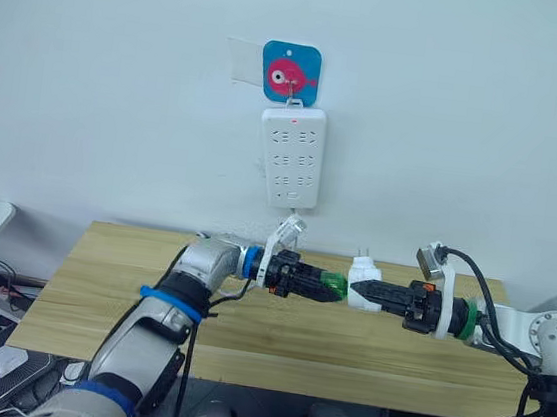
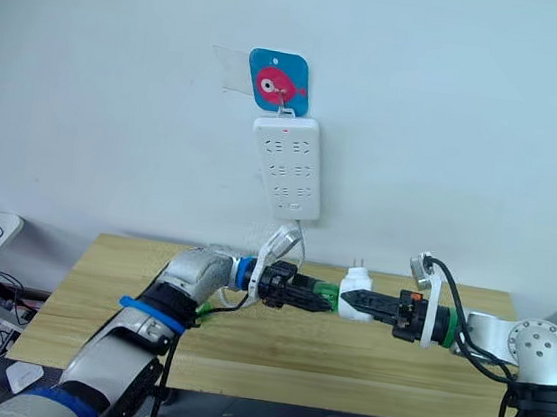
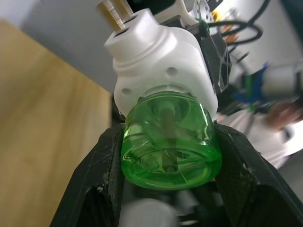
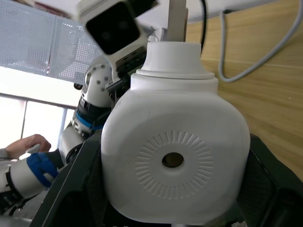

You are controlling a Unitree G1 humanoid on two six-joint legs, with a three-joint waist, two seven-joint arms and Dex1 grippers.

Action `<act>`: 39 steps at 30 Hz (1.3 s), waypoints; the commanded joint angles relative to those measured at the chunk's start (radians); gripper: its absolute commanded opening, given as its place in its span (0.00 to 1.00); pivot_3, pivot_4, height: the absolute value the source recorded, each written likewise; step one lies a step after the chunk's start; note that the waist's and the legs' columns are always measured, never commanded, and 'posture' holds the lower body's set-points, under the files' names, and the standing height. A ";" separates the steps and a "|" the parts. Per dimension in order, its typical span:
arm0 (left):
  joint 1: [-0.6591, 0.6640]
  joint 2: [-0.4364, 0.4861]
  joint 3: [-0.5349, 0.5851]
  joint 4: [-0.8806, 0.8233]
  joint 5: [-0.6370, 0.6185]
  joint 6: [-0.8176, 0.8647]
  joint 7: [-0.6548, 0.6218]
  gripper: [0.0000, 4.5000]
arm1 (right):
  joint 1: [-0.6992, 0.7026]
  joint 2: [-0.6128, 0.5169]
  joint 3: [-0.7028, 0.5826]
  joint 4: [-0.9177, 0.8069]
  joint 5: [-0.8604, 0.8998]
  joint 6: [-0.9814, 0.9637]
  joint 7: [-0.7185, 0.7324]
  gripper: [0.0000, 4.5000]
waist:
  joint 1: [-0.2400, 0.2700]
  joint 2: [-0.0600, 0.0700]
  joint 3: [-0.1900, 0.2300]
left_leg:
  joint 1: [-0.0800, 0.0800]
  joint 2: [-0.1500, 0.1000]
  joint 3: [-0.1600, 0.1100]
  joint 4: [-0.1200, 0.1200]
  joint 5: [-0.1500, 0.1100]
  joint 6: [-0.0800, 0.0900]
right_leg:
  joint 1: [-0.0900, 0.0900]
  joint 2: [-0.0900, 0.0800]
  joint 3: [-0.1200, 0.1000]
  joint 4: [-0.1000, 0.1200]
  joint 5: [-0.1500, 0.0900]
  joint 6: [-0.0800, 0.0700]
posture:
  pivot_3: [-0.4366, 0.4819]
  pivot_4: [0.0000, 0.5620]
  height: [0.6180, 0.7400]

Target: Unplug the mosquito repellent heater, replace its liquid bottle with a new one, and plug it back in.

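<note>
Heater, small white rounded plastic (image 1: 361, 275), unplugged, clamped in right pincer (image 1: 368, 291); left pincer (image 1: 335, 287), at its 9 o'clock, grips attached green translucent bottle (image 3: 170, 142). Swap and replugging remain.

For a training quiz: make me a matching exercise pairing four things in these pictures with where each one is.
Things:
1. mosquito repellent heater
2. green liquid bottle
3. power strip
4. wooden table

Places:
A. hanging on the wall
B. under both arms
C. between the left hand's fingers
D. between the right hand's fingers

Pairs: 1-D, 2-C, 3-A, 4-B
</note>
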 commanded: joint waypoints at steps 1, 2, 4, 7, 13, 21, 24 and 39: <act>-0.037 0.021 -0.004 -0.009 -0.037 0.123 -0.046 0.66 | -0.024 -0.018 -0.017 -0.011 -0.049 0.004 0.018 0.68 | 0.000 0.000 0.000 | 0.000 0.000 0.000 0.000 0.000 0.000 | 0.000 0.000 0.000 0.000 0.000 0.000 | 0.50 0.14 1.00; -0.048 0.015 0.012 0.005 -0.046 0.142 -0.038 0.72 | -0.027 -0.015 -0.020 -0.009 -0.050 0.007 0.022 0.68 | 0.003 0.000 0.000 | 0.000 0.000 0.000 0.000 0.000 0.000 | 0.000 0.000 0.000 0.000 0.000 0.000 | 0.50 0.15 1.00; -0.067 0.002 0.039 0.030 -0.056 0.168 -0.024 0.85 | -0.029 -0.010 -0.027 -0.007 -0.051 0.012 0.025 0.68 | 0.005 0.000 0.000 | 0.000 0.000 0.000 0.000 0.000 0.000 | 0.000 0.000 0.000 -0.001 0.001 -0.001 | 0.50 0.15 1.00; -0.078 -0.009 0.070 0.055 -0.056 0.165 -0.004 1.00 | -0.024 -0.001 -0.037 -0.009 -0.048 0.018 0.025 0.68 | 0.006 0.000 0.000 | -0.001 0.000 0.001 0.000 0.000 0.000 | 0.000 0.000 0.000 -0.001 0.000 -0.001 | 0.49 0.16 1.00; -0.056 0.018 0.109 0.003 -0.002 -0.041 0.037 1.00 | -0.008 0.018 -0.070 -0.005 -0.028 0.025 0.000 0.68 | 0.006 0.000 0.000 | 0.000 0.000 0.001 0.000 0.000 0.000 | 0.000 0.000 0.001 -0.001 0.001 -0.001 | 0.50 0.17 1.00; 0.096 0.060 0.130 -0.186 0.144 -0.715 0.031 1.00 | -0.011 0.024 -0.119 0.050 -0.009 0.041 -0.013 0.68 | 0.014 0.000 0.000 | 0.000 0.000 0.003 0.000 0.000 0.000 | 0.000 -0.001 0.002 -0.002 0.003 -0.004 | 0.52 0.18 1.00; 0.147 0.039 0.133 -0.190 0.180 -0.963 0.034 1.00 | -0.017 0.029 -0.133 0.059 -0.003 0.045 -0.005 0.68 | 0.026 0.000 0.000 | 0.000 0.000 0.003 0.000 0.000 0.000 | 0.000 -0.001 0.003 -0.002 0.003 -0.005 | 0.53 0.18 1.00; 0.081 -0.081 0.086 0.200 0.423 -1.982 0.256 1.00 | -0.033 0.030 -0.139 0.081 0.148 0.062 -0.091 0.68 | 0.043 -0.001 0.000 | -0.001 0.000 0.004 0.000 0.000 0.000 | 0.000 -0.002 0.003 -0.003 0.003 -0.004 | 0.53 0.18 1.00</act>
